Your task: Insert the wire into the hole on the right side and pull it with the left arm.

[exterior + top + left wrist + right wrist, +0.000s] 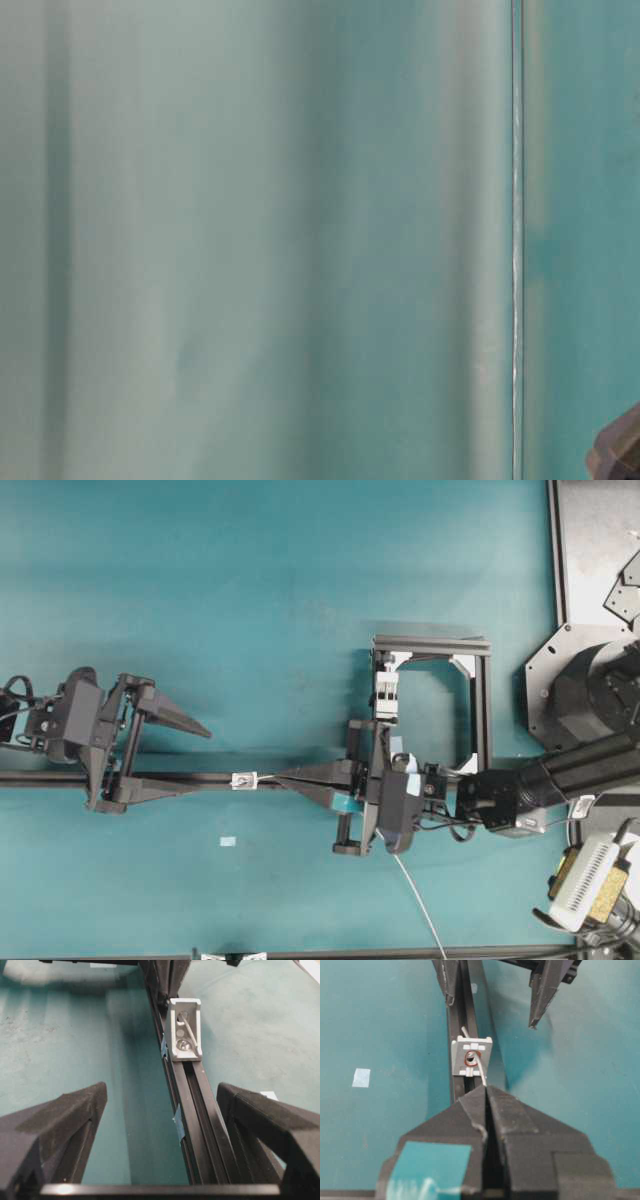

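No readable text, brand, number or sign in any view. Right gripper (pixel 485 1091) carries teal tape patch (pixel 429 1164) — blank, no print. White label (pixel 583 805) on right arm in overhead view — too small to read (marks, if any, blurred). Pale tape scrap (pixel 361 1077) on table — blank. White tab (pixel 471 1056) bears red ring around hole (pixel 471 1056), no lettering. Table-level view only blur.

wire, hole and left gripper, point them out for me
wire (pixel 481 1071), right wrist view, on the thin strand between the shut fingertips and the tab
hole (pixel 471 1056), right wrist view, on the dark opening in the white tab
left gripper (pixel 202 760), overhead view, midway between its spread fingertips
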Action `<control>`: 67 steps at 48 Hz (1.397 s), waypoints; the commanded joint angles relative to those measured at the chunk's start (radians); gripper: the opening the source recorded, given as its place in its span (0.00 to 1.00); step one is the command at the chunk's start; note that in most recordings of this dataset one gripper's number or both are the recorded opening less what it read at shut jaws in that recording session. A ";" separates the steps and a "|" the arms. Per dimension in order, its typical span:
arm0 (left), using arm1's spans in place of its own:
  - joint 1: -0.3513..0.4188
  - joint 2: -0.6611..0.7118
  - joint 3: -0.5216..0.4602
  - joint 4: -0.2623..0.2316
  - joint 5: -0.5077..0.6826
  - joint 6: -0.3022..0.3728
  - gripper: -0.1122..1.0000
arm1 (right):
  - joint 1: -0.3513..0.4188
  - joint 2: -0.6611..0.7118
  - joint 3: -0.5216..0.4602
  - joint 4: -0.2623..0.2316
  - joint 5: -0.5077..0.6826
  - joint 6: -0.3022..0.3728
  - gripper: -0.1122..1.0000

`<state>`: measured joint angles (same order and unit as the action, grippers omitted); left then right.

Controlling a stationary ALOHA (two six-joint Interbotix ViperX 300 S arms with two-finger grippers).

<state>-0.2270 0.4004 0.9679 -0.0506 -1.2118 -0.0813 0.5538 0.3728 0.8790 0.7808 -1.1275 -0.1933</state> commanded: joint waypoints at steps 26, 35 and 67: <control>0.003 -0.021 -0.023 -0.002 0.034 0.000 0.79 | -0.038 -0.003 -0.051 -0.075 0.012 0.002 0.12; 0.003 -0.023 -0.023 -0.002 0.034 -0.002 0.79 | -0.046 -0.003 -0.057 -0.087 0.020 0.002 0.12; 0.002 -0.098 -0.092 -0.002 0.221 -0.063 0.79 | -0.054 -0.003 -0.058 -0.100 0.029 0.002 0.12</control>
<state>-0.2270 0.3421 0.8958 -0.0506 -0.9910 -0.1427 0.5031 0.3850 0.8314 0.6842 -1.0937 -0.1933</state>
